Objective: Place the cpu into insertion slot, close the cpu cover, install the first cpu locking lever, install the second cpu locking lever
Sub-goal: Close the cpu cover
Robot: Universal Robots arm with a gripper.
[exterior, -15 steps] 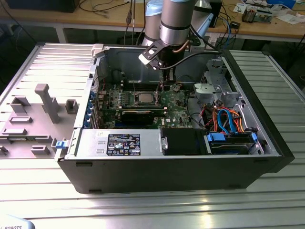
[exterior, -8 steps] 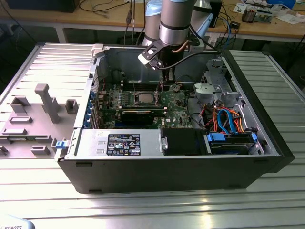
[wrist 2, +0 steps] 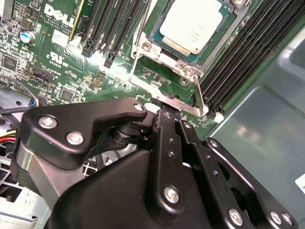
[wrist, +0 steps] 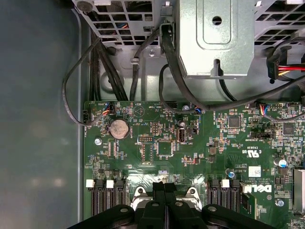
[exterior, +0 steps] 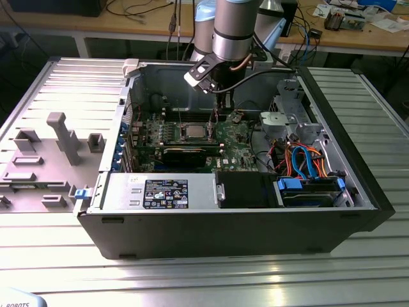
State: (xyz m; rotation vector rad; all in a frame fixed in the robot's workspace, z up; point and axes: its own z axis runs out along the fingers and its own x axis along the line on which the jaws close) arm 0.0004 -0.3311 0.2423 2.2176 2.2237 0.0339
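Note:
The cpu (wrist 2: 193,24), a square chip with a dull silver top, lies seated in the insertion slot (exterior: 181,134) on the green motherboard; in the exterior view the cpu (exterior: 192,132) shows mid-board. The silver cpu cover (wrist 2: 164,61) stands open on my gripper's side of the socket. A thin wire lever (wrist 2: 141,28) runs along one side of the socket. My gripper (exterior: 222,109) hangs inside the open case, to the exterior view's right of the socket. In both wrist views my gripper (wrist 2: 164,110) (wrist: 164,186) is shut, its tips at the socket's metal edge, with nothing visible between the fingers.
Long black memory slots (wrist 2: 248,52) flank the socket. A black expansion card (exterior: 192,153) lies just in front of it, then the power supply (exterior: 160,192). Blue and orange cables (exterior: 307,160) fill the right bay. A metal drive cage (wrist: 214,38) and black cables (wrist: 109,71) stand beyond the board.

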